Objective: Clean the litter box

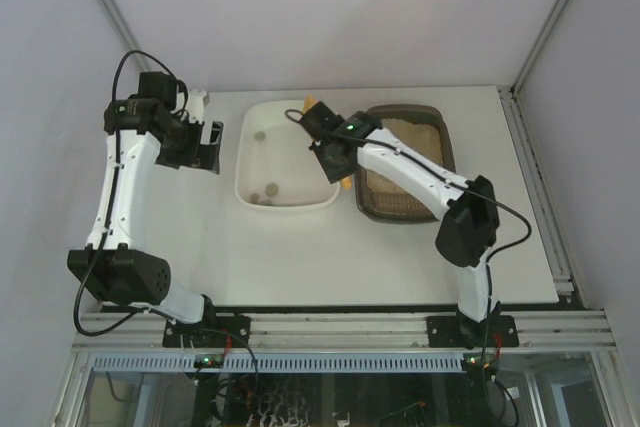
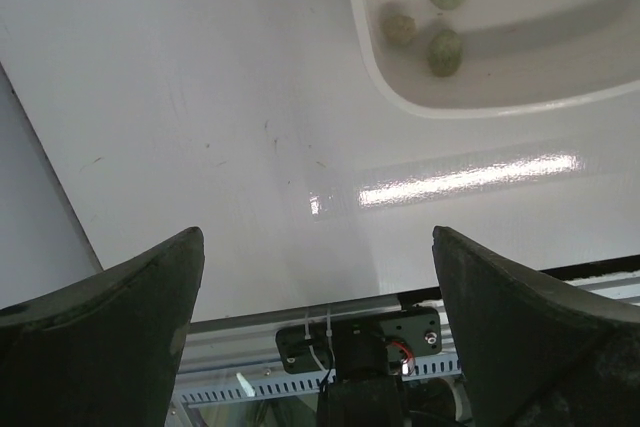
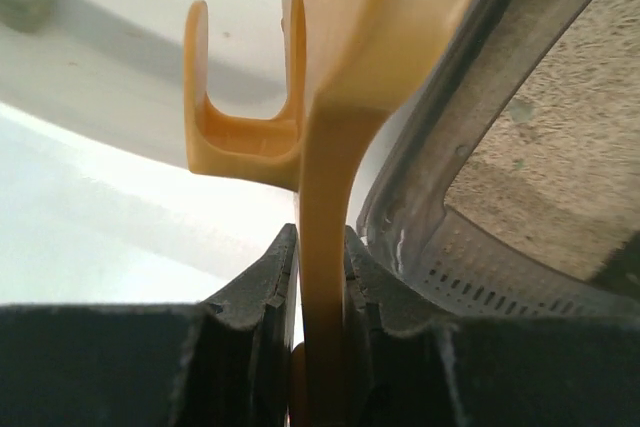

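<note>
The dark brown litter box (image 1: 432, 119) with beige litter sits at the back right; its wall and litter show in the right wrist view (image 3: 520, 197). My right gripper (image 1: 335, 152) (image 3: 322, 247) is shut on the handle of the yellow scoop (image 3: 330, 97), held between the litter box and the white tub (image 1: 248, 162). Only the scoop's ends show in the top view (image 1: 310, 102). Four greenish-grey lumps (image 2: 432, 17) lie in the tub (image 2: 480, 97). My left gripper (image 1: 207, 147) (image 2: 318, 277) is open and empty, left of the tub above the table.
The tub and litter box stand side by side at the back middle of the white table (image 1: 300, 257). Enclosure walls rise behind and on both sides. A metal rail (image 1: 340, 332) with the arm bases runs along the near edge.
</note>
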